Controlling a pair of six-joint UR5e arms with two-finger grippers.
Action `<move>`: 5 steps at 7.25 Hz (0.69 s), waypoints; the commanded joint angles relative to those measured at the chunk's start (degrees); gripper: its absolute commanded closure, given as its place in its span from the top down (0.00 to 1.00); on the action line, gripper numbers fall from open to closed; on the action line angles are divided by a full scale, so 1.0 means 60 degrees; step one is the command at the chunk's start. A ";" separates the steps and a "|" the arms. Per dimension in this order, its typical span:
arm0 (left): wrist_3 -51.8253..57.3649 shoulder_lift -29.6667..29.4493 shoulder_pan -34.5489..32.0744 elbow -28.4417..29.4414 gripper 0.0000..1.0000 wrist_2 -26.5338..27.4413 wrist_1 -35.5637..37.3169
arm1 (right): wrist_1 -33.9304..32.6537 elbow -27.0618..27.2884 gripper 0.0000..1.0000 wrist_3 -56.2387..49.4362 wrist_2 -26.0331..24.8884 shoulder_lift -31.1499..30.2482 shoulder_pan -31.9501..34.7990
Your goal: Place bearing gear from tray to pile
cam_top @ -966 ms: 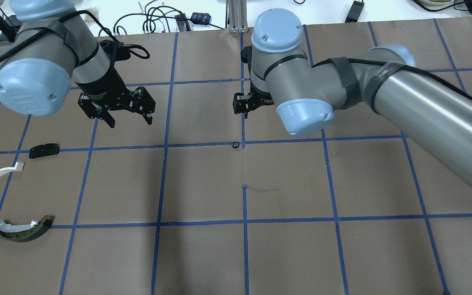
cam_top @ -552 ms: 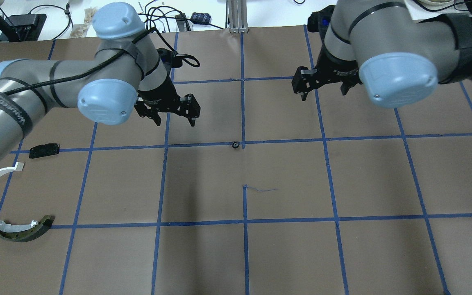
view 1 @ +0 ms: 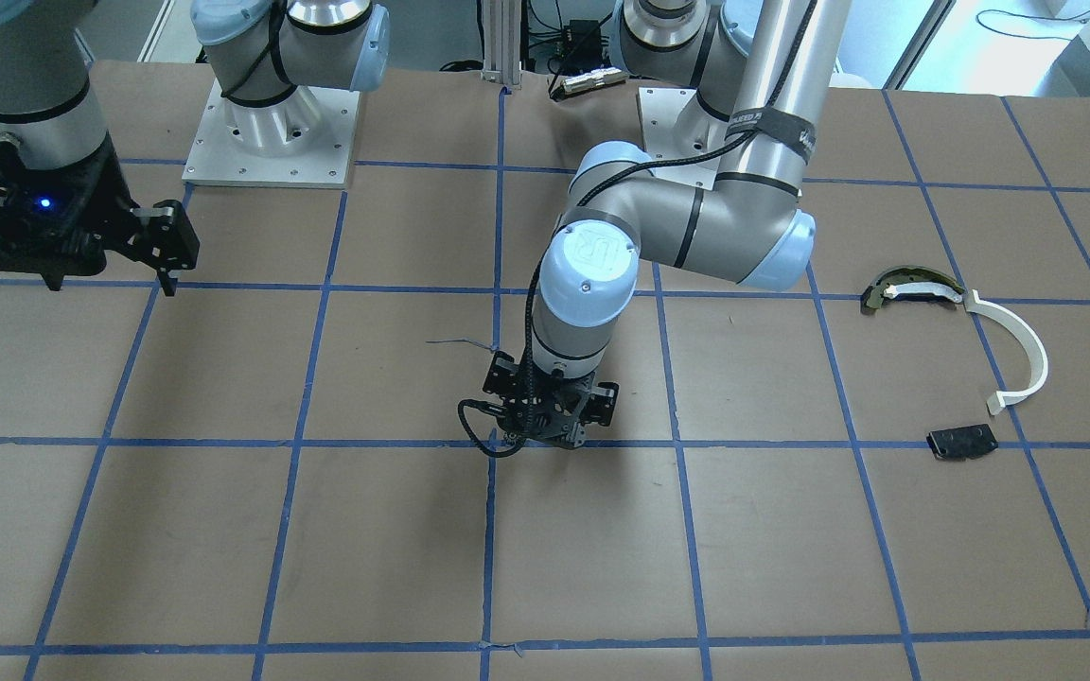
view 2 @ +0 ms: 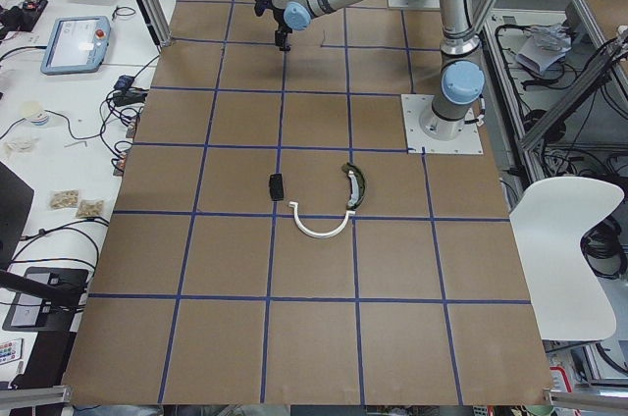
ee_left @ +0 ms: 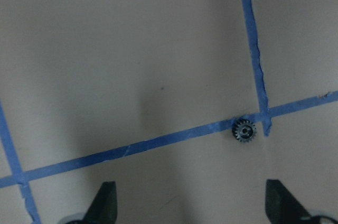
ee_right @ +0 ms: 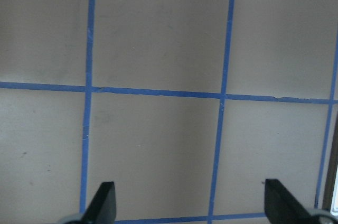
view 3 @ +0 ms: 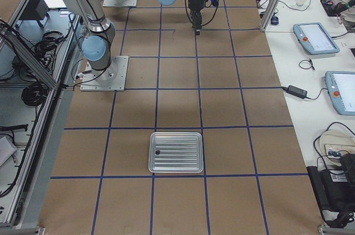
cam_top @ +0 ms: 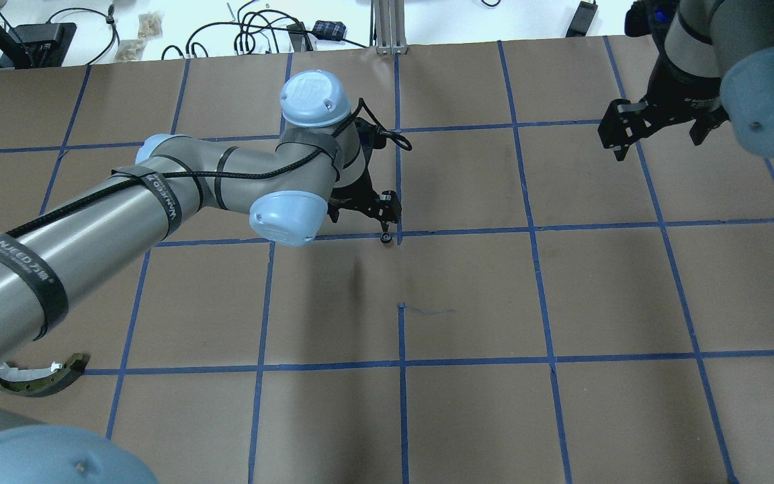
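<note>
The bearing gear point(cam_top: 385, 237), small, dark and toothed, lies on the brown table at a blue tape crossing; it also shows in the left wrist view point(ee_left: 244, 130). My left gripper point(cam_top: 363, 212) hangs open just above and beside it, empty, with the gear ahead of its fingertips point(ee_left: 105, 203). My right gripper point(cam_top: 659, 138) is open and empty, far off at the right. The pile lies at the table's left end: a white half-ring point(view 1: 1018, 355), a dark olive curved piece point(view 1: 905, 287) and a black plate point(view 1: 961, 442).
A ribbed metal tray point(view 3: 176, 152) lies at the table's right end with one small dark part point(view 3: 157, 152) in it. My left arm point(cam_top: 158, 202) stretches across the left half and hides part of the pile in the overhead view.
My left arm has swung right, from near the pile to over the gear. My right arm has drawn back to the far right. Both grippers stay open.
</note>
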 commanded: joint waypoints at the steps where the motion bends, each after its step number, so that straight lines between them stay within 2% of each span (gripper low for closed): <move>1: -0.0028 -0.0513 -0.0354 -0.0007 1.00 -0.0001 0.0758 | 0.0025 0.0026 1.00 -0.0667 -0.0583 -0.0051 -0.0363; 3: 0.0001 -0.0792 -0.0354 -0.0007 1.00 0.0013 0.1084 | -0.0005 0.0142 1.00 -0.1983 -0.0629 -0.0095 -0.1295; 5: 0.0103 -0.0837 -0.0354 -0.0007 0.86 -0.0001 0.1085 | -0.0165 0.0537 0.98 -0.4014 -0.0455 -0.0110 -0.3035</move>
